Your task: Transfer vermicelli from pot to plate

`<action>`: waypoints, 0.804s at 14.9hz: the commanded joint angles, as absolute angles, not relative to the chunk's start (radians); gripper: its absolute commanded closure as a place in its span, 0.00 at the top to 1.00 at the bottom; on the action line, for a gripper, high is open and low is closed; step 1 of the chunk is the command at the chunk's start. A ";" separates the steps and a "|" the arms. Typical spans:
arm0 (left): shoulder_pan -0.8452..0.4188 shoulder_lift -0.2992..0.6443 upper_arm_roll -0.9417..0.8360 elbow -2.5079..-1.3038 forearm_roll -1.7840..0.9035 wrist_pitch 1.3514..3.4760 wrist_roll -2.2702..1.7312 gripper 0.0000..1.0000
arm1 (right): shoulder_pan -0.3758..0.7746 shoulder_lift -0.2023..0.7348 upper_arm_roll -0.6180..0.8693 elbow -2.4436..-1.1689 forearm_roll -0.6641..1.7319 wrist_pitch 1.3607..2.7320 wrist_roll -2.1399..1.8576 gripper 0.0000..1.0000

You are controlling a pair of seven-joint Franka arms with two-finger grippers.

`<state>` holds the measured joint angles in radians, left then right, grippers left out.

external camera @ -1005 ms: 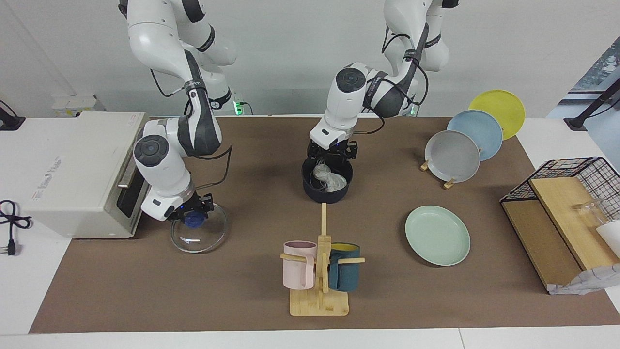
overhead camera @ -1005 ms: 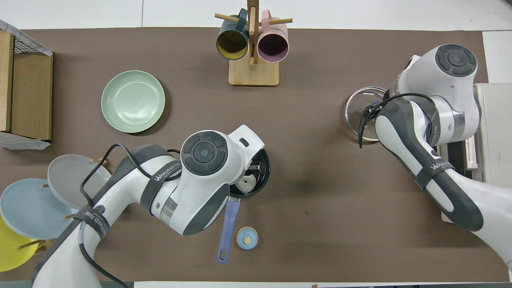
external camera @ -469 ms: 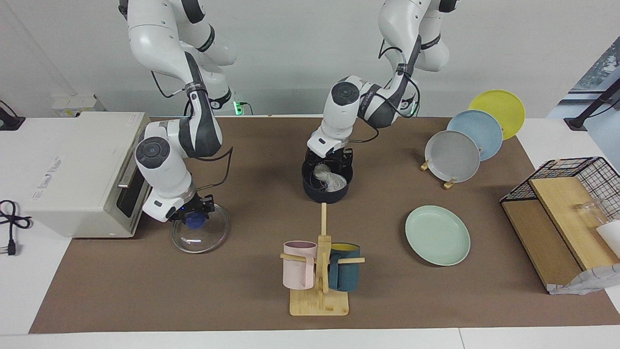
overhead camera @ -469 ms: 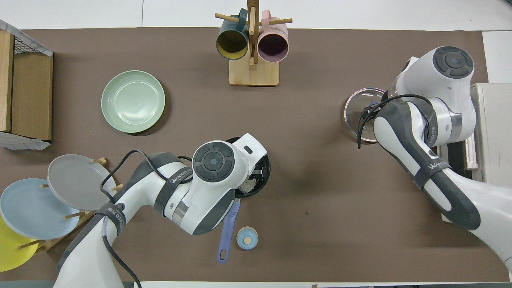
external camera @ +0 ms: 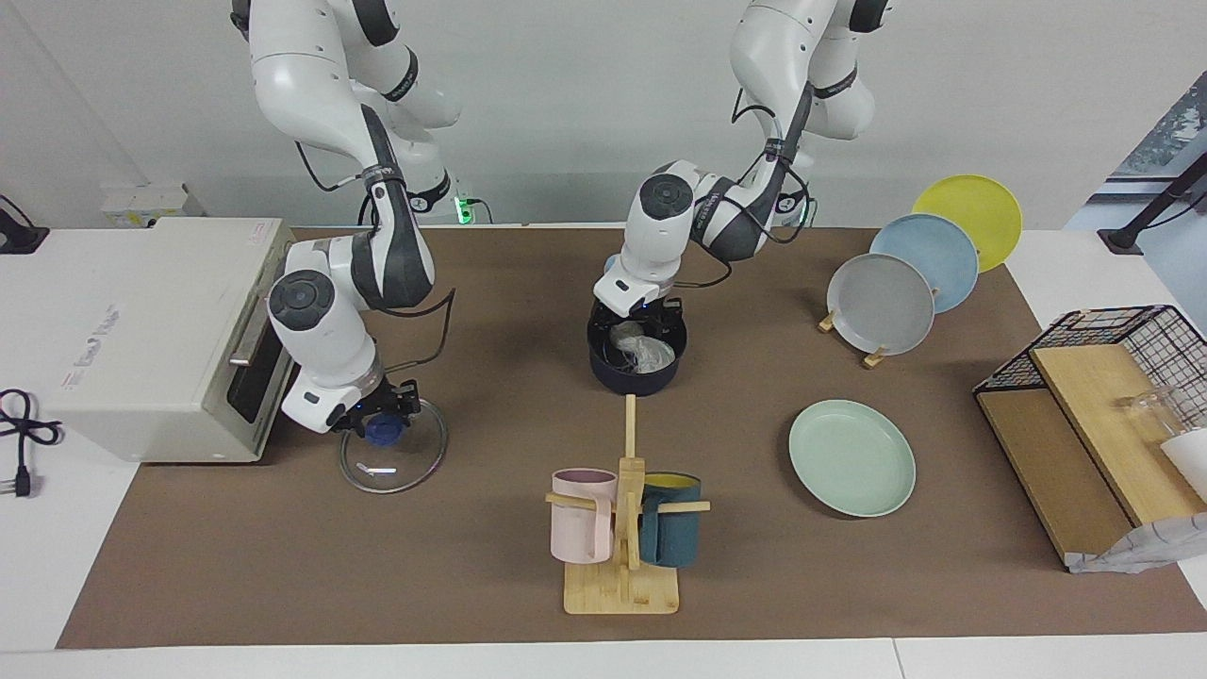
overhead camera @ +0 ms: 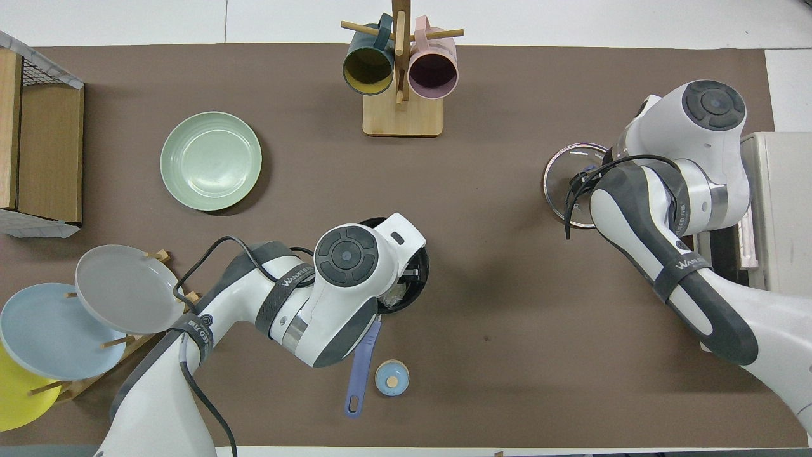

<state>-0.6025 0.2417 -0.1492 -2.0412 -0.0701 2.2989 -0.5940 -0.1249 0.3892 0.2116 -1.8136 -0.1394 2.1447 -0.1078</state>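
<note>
Soft, light, slippery vermicelli (external camera: 639, 351) down in the pot (external camera: 636, 363), best pinched mid-bundle, left gripper (external camera: 634, 319) dipping in, fingers unclear, right gripper (external camera: 377, 422) opening at the lid knob (external camera: 381, 430).

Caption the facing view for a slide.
Left end effector reaches into the dark navy saucepan of translucent vermicelli bundles; round mint-green plate sits bare.

Two high views, facing oppositely
</note>
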 commanded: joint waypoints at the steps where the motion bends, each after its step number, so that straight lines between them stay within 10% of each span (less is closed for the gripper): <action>1: -0.623 0.238 -0.129 -2.043 -0.038 2.310 -0.597 0.76 | -0.147 0.373 0.224 -1.819 -0.153 2.152 -0.121 1.00; 4: -0.615 0.238 -0.129 -2.039 -0.018 2.303 -0.594 0.00 | -0.147 0.333 0.225 -1.801 -0.149 2.099 -0.123 1.00; 12: -0.572 0.210 -0.126 -1.850 -0.018 2.041 -0.581 0.00 | -0.140 0.242 0.230 -1.531 -0.129 1.636 -0.118 1.00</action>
